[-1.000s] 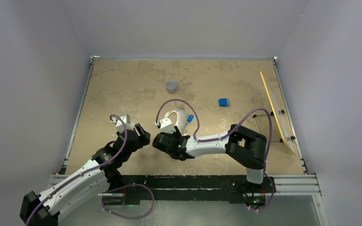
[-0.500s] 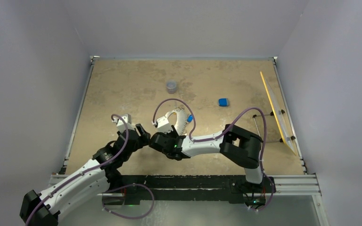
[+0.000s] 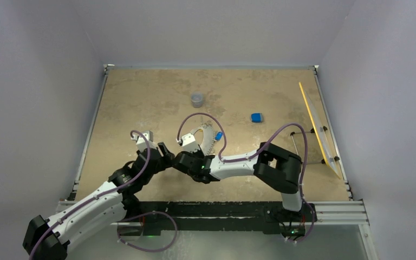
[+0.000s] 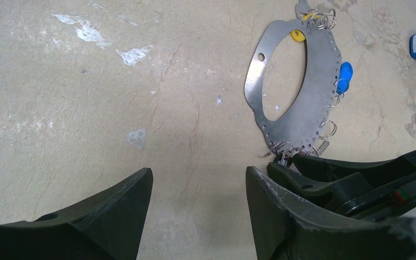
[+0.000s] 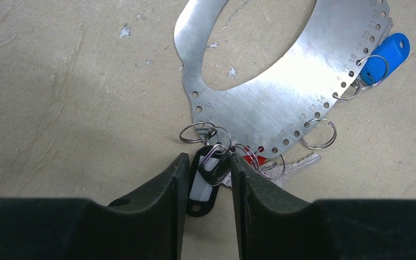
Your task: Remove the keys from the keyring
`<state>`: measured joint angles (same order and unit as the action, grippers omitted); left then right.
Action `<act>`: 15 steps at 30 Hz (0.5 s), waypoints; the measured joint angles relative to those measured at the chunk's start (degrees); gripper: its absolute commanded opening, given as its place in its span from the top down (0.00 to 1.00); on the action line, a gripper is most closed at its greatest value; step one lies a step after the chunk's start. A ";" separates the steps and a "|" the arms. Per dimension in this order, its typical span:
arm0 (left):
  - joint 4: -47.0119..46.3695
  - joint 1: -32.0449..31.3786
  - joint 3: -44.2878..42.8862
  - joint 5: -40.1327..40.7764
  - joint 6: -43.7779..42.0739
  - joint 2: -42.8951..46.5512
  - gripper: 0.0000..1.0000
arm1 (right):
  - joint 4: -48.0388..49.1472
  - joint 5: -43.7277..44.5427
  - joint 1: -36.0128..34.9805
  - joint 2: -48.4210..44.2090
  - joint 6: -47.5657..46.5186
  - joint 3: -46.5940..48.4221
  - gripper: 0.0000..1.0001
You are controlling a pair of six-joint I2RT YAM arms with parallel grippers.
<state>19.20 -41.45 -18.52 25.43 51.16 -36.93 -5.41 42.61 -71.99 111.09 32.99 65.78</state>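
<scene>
We saw the keyring [image 5: 281,103] lying flat on the tan table [image 3: 141,97], near its middle, with small split rings threaded through holes along its rim. Its keys [image 5: 299,161] clustered at the near end with a black tag [image 5: 206,184] and a bit of red [image 5: 251,156]. A blue tag [image 5: 384,54] hung farther round the rim. The right gripper [image 5: 209,162] was closing its fingers on the black tag. The left gripper [image 4: 199,179] hung just beside it, jaws spread over the table, holding nothing. A blue block [image 3: 256,117] and a grey cup [image 3: 197,99] sat farther back.
</scene>
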 measured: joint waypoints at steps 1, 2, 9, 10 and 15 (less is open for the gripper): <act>-0.26 0.00 0.00 -0.15 -0.04 -0.24 0.38 | 0.17 -0.59 0.28 -0.26 -0.09 -0.28 0.65; -0.50 0.00 0.00 -0.28 -0.26 -0.48 0.38 | 0.17 -1.14 0.55 -0.57 -0.24 -0.57 0.66; -1.79 0.00 0.00 -1.27 -1.27 -1.07 0.38 | 0.11 -5.46 2.60 -3.06 -2.10 -2.73 0.74; -1.92 0.00 0.00 -1.40 -1.29 -1.09 0.38 | 0.15 -6.25 2.86 -3.52 -2.51 -3.10 0.76; -2.67 0.00 0.00 -2.51 -1.88 -1.73 0.38 | 0.83 -10.82 4.74 -5.70 -4.20 -4.92 0.83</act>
<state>16.53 -41.45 -18.52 22.92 49.28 -38.65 -4.58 31.79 -67.24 105.38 28.80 60.86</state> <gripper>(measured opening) 0.620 0.259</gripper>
